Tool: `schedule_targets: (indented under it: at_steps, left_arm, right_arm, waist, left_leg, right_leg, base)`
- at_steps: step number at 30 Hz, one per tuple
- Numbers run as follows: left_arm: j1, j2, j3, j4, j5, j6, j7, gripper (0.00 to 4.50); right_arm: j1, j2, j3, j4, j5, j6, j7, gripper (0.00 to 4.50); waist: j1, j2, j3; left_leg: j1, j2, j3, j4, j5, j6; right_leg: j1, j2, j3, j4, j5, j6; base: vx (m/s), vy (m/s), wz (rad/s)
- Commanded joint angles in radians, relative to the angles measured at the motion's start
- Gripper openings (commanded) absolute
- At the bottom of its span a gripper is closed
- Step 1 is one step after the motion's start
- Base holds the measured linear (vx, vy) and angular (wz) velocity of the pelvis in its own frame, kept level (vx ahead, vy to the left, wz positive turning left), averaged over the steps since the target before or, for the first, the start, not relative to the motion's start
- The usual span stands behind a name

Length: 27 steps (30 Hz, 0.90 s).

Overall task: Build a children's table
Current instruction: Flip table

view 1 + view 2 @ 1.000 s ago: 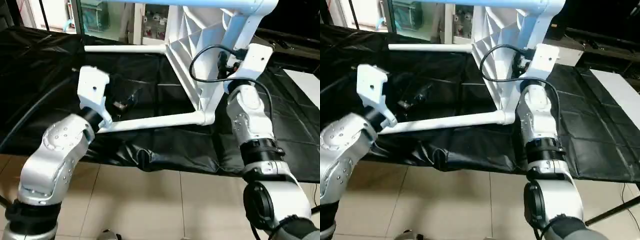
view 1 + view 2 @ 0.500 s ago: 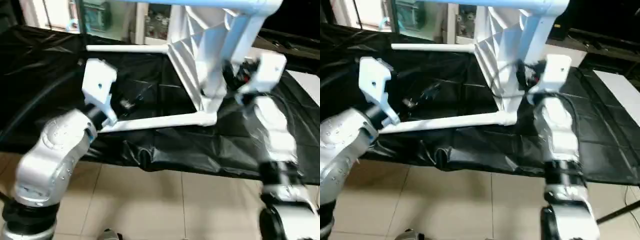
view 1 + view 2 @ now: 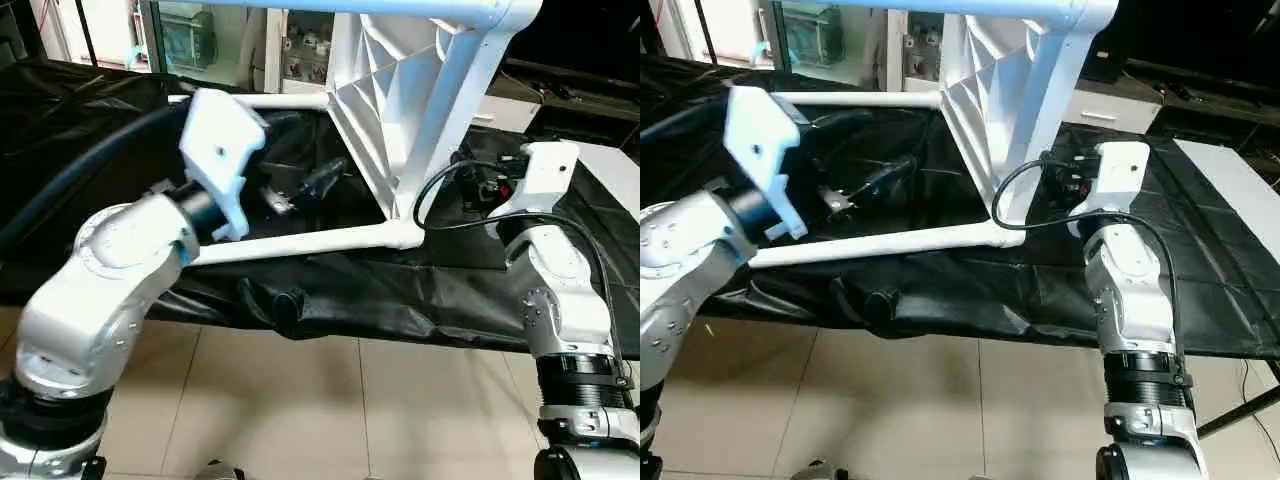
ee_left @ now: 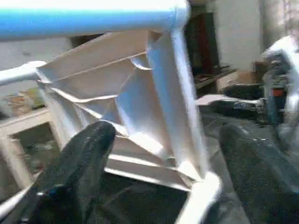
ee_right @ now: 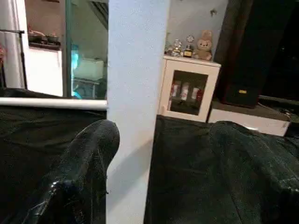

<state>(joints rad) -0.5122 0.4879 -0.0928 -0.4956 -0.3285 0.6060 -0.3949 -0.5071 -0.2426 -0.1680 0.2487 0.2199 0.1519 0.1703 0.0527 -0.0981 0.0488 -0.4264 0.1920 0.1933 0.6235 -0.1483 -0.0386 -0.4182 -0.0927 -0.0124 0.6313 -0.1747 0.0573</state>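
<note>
Grippers both gape empty: left gripper (image 4: 163,172) faces the tipped children's table (image 3: 400,110); right gripper (image 5: 159,172) near its leg (image 5: 133,93).

children's table (image 3: 400,110) tipped sideways on work table (image 3: 80,130)
</note>
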Motion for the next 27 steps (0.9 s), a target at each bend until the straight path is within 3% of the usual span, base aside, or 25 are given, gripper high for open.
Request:
schedule_targets:
  at_steps: [1,3,5,6,7,8,9,11,12,13,14,16,17,18,19,20,21,22,23,24,26,27]
  left_arm:
    - [-0.029,-0.008,0.011,0.035,0.052,-0.013,0.057,4.14]
    - [-0.039,-0.058,0.056,0.067,0.061,-0.021,0.136,4.14]
    - [-0.02,-0.182,0.137,0.094,-0.006,-0.024,0.232,4.14]
    - [0.011,-0.21,0.147,0.096,-0.029,-0.032,0.236,4.14]
    - [0.079,-0.187,0.102,0.097,0.0,-0.053,0.205,4.14]
    - [0.125,-0.167,0.069,0.101,0.037,-0.069,0.195,4.14]
    - [0.153,-0.157,0.053,0.103,0.062,-0.086,0.195,4.14]
    - [0.236,-0.144,0.03,0.115,0.123,-0.127,0.217,4.14]
    - [0.249,-0.147,0.031,0.119,0.132,-0.131,0.226,4.14]
    - [0.285,-0.184,0.062,0.133,0.123,-0.127,0.253,4.14]
    - [0.306,-0.213,0.088,0.142,0.118,-0.126,0.277,4.14]
    - [0.344,-0.254,0.119,0.153,0.111,-0.148,0.286,4.14]
    - [0.356,-0.26,0.122,0.154,0.106,-0.153,0.282,4.14]
    - [0.381,-0.25,0.103,0.161,0.117,-0.178,0.294,4.14]
    - [0.394,-0.252,0.087,0.164,0.124,-0.18,0.307,4.14]
    - [0.396,-0.257,0.085,0.164,0.123,-0.18,0.313,4.14]
    - [0.397,-0.268,0.089,0.169,0.12,-0.188,0.319,4.14]
    - [0.397,-0.274,0.091,0.172,0.119,-0.196,0.323,4.14]
    - [0.399,-0.272,0.083,0.176,0.125,-0.205,0.319,4.14]
    - [0.401,-0.27,0.074,0.181,0.134,-0.215,0.313,4.14]
    - [0.405,-0.267,0.059,0.184,0.172,-0.214,0.315,4.14]
    - [0.403,-0.27,0.056,0.186,0.194,-0.213,0.316,4.14]
  right_arm:
    - [0.013,-0.008,-0.012,0.009,-0.018,0.004,-0.018,3.52]
    - [0.027,-0.007,-0.008,-0.014,-0.016,-0.001,-0.009,3.52]
    - [0.06,0.0,0.001,-0.068,-0.005,-0.005,0.009,3.52]
    - [0.081,0.007,0.003,-0.101,0.015,0.012,0.024,3.52]
    - [0.123,0.013,0.005,-0.163,0.032,0.046,0.027,3.52]
    - [0.153,0.017,0.003,-0.208,0.041,0.056,0.024,3.52]
    - [0.175,0.021,-0.001,-0.24,0.044,0.054,0.017,3.52]
    - [0.248,0.029,-0.007,-0.341,0.044,0.05,-0.001,3.52]
    - [0.262,0.029,-0.004,-0.359,0.042,0.051,-0.005,3.52]
    - [0.304,0.013,0.028,-0.406,-0.005,0.053,-0.012,3.52]
    - [0.335,0.003,0.055,-0.435,-0.036,0.056,-0.011,3.52]
    - [0.387,0.01,0.082,-0.475,-0.044,0.079,-0.005,3.52]
    - [0.4,0.018,0.083,-0.482,-0.035,0.085,-0.004,3.52]
    - [0.423,0.028,0.089,-0.5,-0.029,0.116,-0.008,3.52]
    - [0.436,0.033,0.099,-0.503,-0.027,0.138,-0.009,3.52]
    - [0.438,0.036,0.101,-0.501,-0.025,0.142,-0.01,3.52]
    - [0.438,0.04,0.104,-0.499,-0.029,0.154,-0.02,3.52]
    - [0.438,0.042,0.107,-0.498,-0.032,0.164,-0.026,3.52]
    - [0.438,0.045,0.113,-0.5,-0.029,0.16,-0.023,3.52]
    - [0.44,0.049,0.118,-0.506,-0.026,0.157,-0.02,3.52]
    - [0.448,0.051,0.137,-0.521,-0.031,0.154,-0.015,3.52]
    - [0.448,0.056,0.138,-0.521,-0.026,0.161,-0.019,3.52]
  waist:
    - [-0.004,0.021,-0.06]
    - [-0.004,0.021,-0.06]
    - [-0.004,0.014,-0.056]
    - [0.002,0.019,-0.058]
    - [0.0,0.017,-0.057]
    - [-0.005,0.02,-0.058]
    - [-0.005,0.02,-0.058]
    - [0.0,0.037,-0.063]
    - [0.0,0.038,-0.061]
    - [-0.002,0.035,-0.06]
    - [-0.001,0.051,-0.056]
    - [-0.005,0.045,-0.049]
    - [-0.005,0.047,-0.05]
    - [-0.008,0.057,-0.046]
    - [-0.015,0.049,-0.044]
    - [-0.017,0.051,-0.044]
    - [-0.019,0.06,-0.041]
    - [-0.024,0.061,-0.04]
    - [-0.027,0.061,-0.04]
    - [-0.03,0.071,-0.032]
    - [-0.034,0.073,-0.023]
    - [-0.01,0.085,-0.021]
  left_leg:
    - [0.055,0.019,-0.026,-0.087,-0.535,-0.148]
    - [0.057,0.018,-0.026,-0.086,-0.543,-0.147]
    - [0.058,0.02,-0.024,-0.087,-0.561,-0.144]
    - [0.065,0.018,-0.027,-0.082,-0.579,-0.137]
    - [0.06,0.018,-0.03,-0.086,-0.582,-0.131]
    - [0.043,0.019,-0.038,-0.099,-0.565,-0.127]
    - [0.043,0.019,-0.038,-0.099,-0.565,-0.127]
    - [0.05,0.022,-0.04,-0.103,-0.547,-0.133]
    - [0.052,0.022,-0.04,-0.106,-0.554,-0.134]
    - [0.053,0.022,-0.039,-0.106,-0.564,-0.133]
    - [0.059,0.021,-0.039,-0.108,-0.6,-0.141]
    - [0.066,0.021,-0.039,-0.106,-0.655,-0.135]
    - [0.068,0.019,-0.04,-0.103,-0.666,-0.13]
    - [0.066,0.016,-0.047,-0.102,-0.691,-0.125]
    - [0.065,0.017,-0.051,-0.102,-0.712,-0.124]
    - [0.063,0.017,-0.055,-0.105,-0.72,-0.125]
    - [0.068,0.019,-0.059,-0.111,-0.748,-0.129]
    - [0.068,0.021,-0.06,-0.115,-0.763,-0.128]
    - [0.066,0.022,-0.063,-0.118,-0.77,-0.128]
    - [0.062,0.029,-0.064,-0.137,-0.816,-0.134]
    - [0.049,0.036,-0.054,-0.17,-0.867,-0.138]
    - [0.001,0.053,-0.023,-0.237,-0.904,-0.132]
  right_leg:
    - [-0.004,-0.017,0.002,-0.093,-0.448,-0.062]
    - [-0.006,-0.017,0.002,-0.095,-0.453,-0.062]
    - [-0.005,-0.016,0.001,-0.103,-0.455,-0.071]
    - [-0.009,-0.019,-0.002,-0.108,-0.473,-0.071]
    - [-0.004,-0.02,-0.003,-0.11,-0.483,-0.067]
    - [0.012,-0.02,-0.005,-0.108,-0.488,-0.041]
    - [0.012,-0.02,-0.005,-0.108,-0.488,-0.041]
    - [0.008,-0.02,0.0,-0.102,-0.425,-0.042]
    - [0.006,-0.014,0.0,-0.103,-0.403,-0.046]
    - [0.004,-0.012,0.0,-0.104,-0.401,-0.048]
    - [0.0,-0.01,0.0,-0.109,-0.406,-0.056]
    - [-0.004,-0.009,-0.004,-0.122,-0.468,-0.052]
    - [-0.005,-0.011,-0.005,-0.125,-0.493,-0.05]
    - [-0.005,-0.016,-0.009,-0.134,-0.564,-0.04]
    - [-0.005,-0.013,-0.015,-0.139,-0.586,-0.035]
    - [0.0,-0.012,-0.018,-0.138,-0.587,-0.036]
    - [0.002,-0.01,-0.025,-0.139,-0.579,-0.043]
    - [0.005,-0.009,-0.032,-0.14,-0.571,-0.047]
    - [0.012,-0.01,-0.038,-0.139,-0.561,-0.049]
    - [0.021,-0.009,-0.047,-0.133,-0.552,-0.057]
    - [0.043,0.007,-0.067,-0.115,-0.556,-0.059]
    - [0.098,0.025,-0.076,0.0,-0.467,-0.075]
  base:
    - [0.0,0.0,0.0]
    - [0.0,0.0,0.0]
    - [0.0,0.0,0.0]
    - [0.0,0.0,0.0]
    - [0.0,0.0,0.0]
    - [0.0,0.0,0.0]
    - [0.0,0.0,0.0]
    - [0.0,0.0,0.0]
    - [0.0,0.0,0.0]
    - [0.0,0.0,0.0]
    - [0.0,0.0,0.0]
    - [0.0,0.0,0.0]
    - [0.0,0.0,0.0]
    - [0.0,0.0,0.0]
    - [0.0,0.0,0.0]
    - [0.0,0.0,0.0]
    - [0.0,0.0,0.0]
    - [0.0,0.0,0.0]
    - [-0.058,0.026,-0.14]
    - [0.0,0.0,0.0]
    - [-0.046,-0.004,-0.05]
    - [-0.092,-0.009,-0.09]
